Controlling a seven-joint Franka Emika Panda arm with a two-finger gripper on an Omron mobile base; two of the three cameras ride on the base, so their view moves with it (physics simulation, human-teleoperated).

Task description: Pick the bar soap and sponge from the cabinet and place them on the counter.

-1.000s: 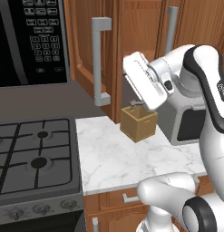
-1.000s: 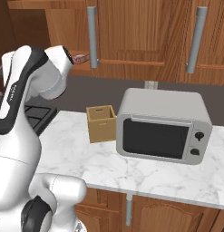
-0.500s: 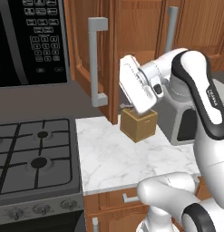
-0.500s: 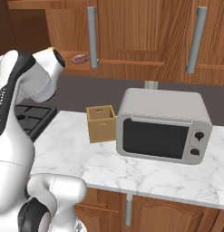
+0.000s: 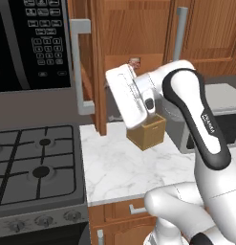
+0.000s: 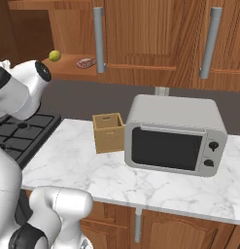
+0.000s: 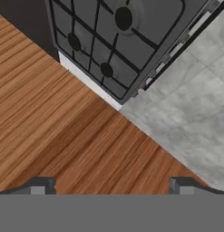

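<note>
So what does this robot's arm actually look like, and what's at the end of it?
The glossy white robot arm is built from thick rounded segments joined by dark grey joint bands, with small white lettering printed along a black part of one segment. It ends in a boxy white hand with a small round dark spot on its side. The two-finger gripper has two small dark grey fingertips with lighter grey pads. No loose cables show.

The arm (image 5: 205, 125) carries small white lettering on the black trim of its link, right of centre in the left base view, too small to read. The oven's keypad (image 5: 45, 45), upper left, shows blurred white marks.
</note>
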